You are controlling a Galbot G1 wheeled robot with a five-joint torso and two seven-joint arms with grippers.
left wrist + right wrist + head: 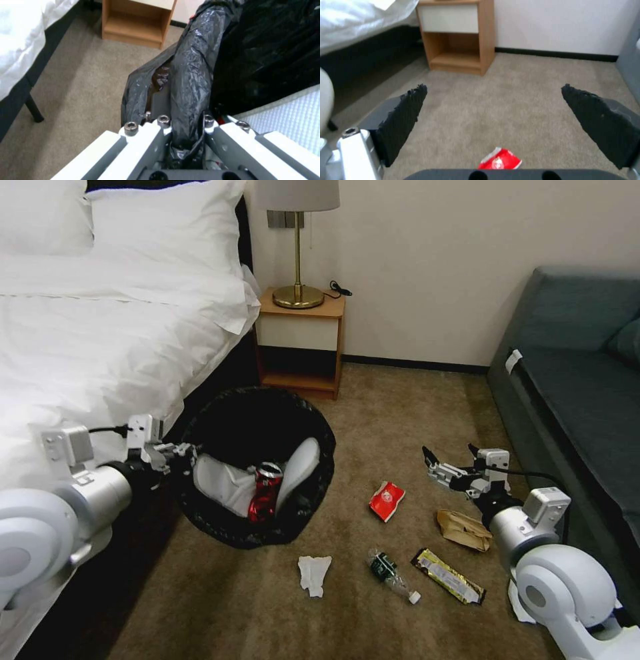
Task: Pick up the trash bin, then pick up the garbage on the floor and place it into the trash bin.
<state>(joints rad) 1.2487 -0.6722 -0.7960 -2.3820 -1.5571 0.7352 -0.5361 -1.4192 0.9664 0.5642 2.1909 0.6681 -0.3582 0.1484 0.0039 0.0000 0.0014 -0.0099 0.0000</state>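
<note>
My left gripper (pixel 181 451) is shut on the rim of the trash bin (pixel 319 473), holding it tilted beside the bed. The left wrist view shows the black bag of the trash bin (pixel 193 62) pinched in my left gripper (pixel 185 122). Inside lie white slippers (pixel 223 483) and a crushed red can (pixel 265 490). Garbage on the floor (pixel 400 420): a red packet (pixel 387 501), brown paper bag (pixel 464 530), white tissue (pixel 313 573), green-label bottle (pixel 390 573) and gold wrapper (pixel 447 577). My right gripper (pixel 450 451) hangs open, right of the packet. In its wrist view the right gripper (pixel 493 87) sits high above the red packet (pixel 500 160).
A white bed (pixel 100 340) fills the left. A wooden nightstand (pixel 300 347) with a brass lamp (pixel 298 247) stands at the back wall. A dark teal sofa (pixel 573 380) lines the right. Bare carpet lies between nightstand and litter.
</note>
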